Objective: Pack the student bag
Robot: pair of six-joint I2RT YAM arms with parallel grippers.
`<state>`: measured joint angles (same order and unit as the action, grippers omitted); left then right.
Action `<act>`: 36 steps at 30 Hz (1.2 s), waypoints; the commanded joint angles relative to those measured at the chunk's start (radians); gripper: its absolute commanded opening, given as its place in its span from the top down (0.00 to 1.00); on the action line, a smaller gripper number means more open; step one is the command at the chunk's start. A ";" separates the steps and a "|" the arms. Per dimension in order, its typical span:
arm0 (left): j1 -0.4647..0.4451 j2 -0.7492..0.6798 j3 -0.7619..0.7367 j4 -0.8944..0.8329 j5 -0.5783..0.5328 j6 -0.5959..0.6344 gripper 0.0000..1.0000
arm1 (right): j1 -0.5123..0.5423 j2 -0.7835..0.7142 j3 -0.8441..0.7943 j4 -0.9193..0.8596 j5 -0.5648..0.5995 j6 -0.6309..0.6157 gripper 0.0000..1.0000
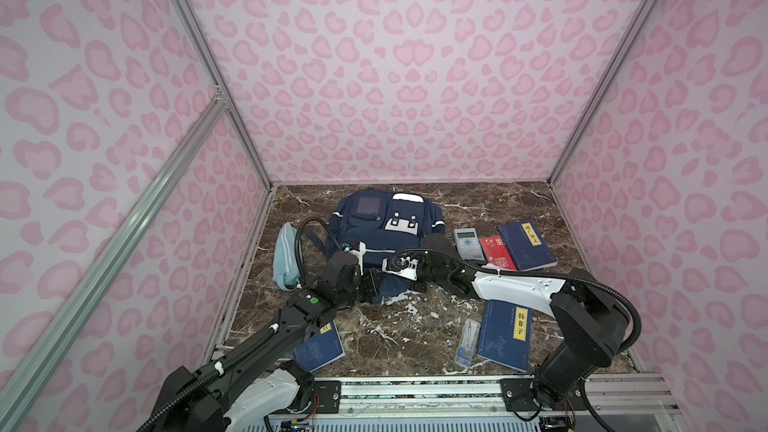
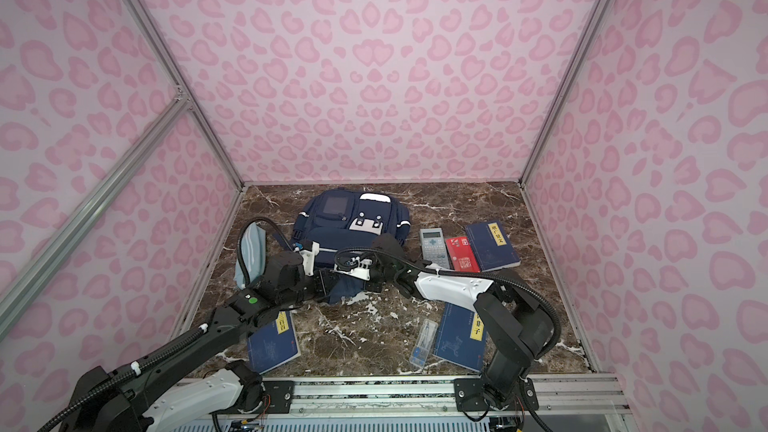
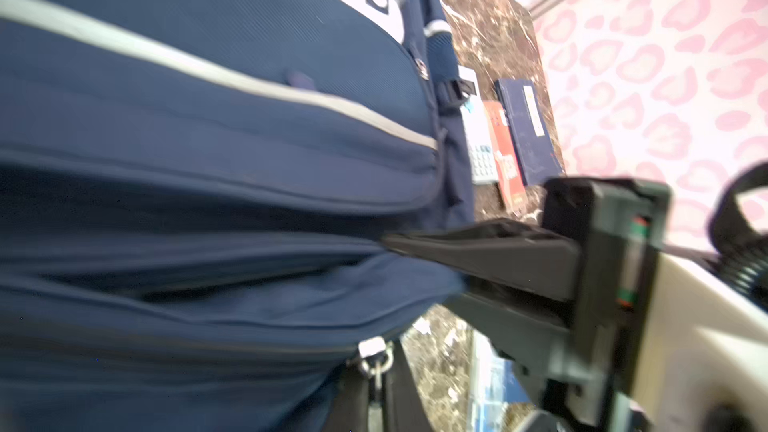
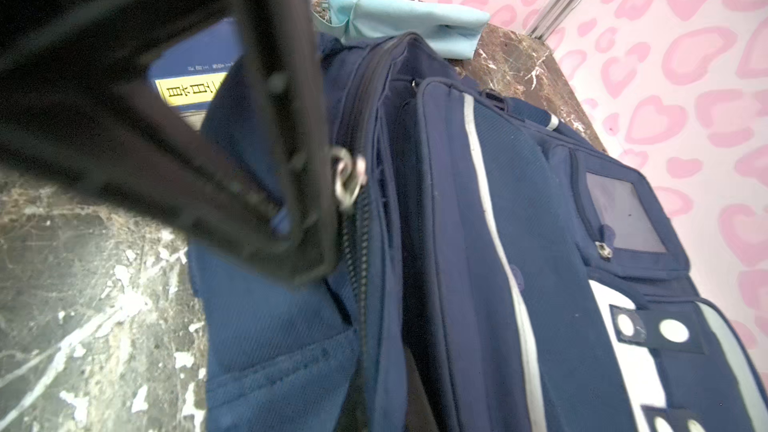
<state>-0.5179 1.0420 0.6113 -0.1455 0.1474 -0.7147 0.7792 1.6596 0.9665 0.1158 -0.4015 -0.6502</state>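
Note:
The navy student bag lies flat at the back middle of the marble table. Both grippers meet at its near edge. My right gripper is shut on the metal zipper pull of the main zip. My left gripper is shut on the bag's fabric beside the zip. In the left wrist view its black fingers pinch a fold of the bag. The zip teeth run between two parted fabric edges.
A light-blue pouch lies left of the bag. Right of it are a calculator, a red booklet and a blue book. Nearer me lie a blue book, a clear case and another blue book.

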 commanded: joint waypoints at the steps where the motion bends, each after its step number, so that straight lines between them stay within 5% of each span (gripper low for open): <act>1: 0.124 0.008 -0.007 -0.007 -0.076 0.057 0.96 | -0.040 -0.029 -0.012 -0.067 -0.033 -0.034 1.00; 7: 0.254 0.025 0.030 -0.026 -0.172 0.139 0.96 | -0.142 -0.035 -0.006 -0.108 -0.054 -0.059 1.00; 10: 0.204 0.028 0.056 -0.069 -0.133 0.145 0.97 | -0.175 -0.005 0.002 -0.081 0.002 -0.051 0.97; 13: 0.047 -0.001 0.092 -0.137 -0.195 0.124 0.96 | -0.163 0.000 0.007 -0.043 0.077 -0.012 0.64; 17: 0.027 -0.060 0.055 -0.099 -0.095 0.043 0.96 | -0.148 -0.098 -0.071 0.064 0.040 0.088 0.30; 24: -0.080 -0.008 0.083 -0.058 -0.039 -0.021 0.97 | -0.067 -0.146 -0.045 -0.049 -0.049 0.164 0.29; 30: -0.090 -0.010 0.102 -0.034 0.008 -0.044 0.96 | 0.028 -0.027 -0.047 0.160 0.019 0.257 0.30; 36: -0.080 0.026 0.077 0.029 0.118 -0.093 0.96 | 0.026 0.036 -0.050 0.306 -0.049 0.355 0.32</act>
<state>-0.6006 1.0500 0.6849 -0.2401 0.1535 -0.7799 0.8043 1.6775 0.9218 0.2707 -0.4076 -0.3729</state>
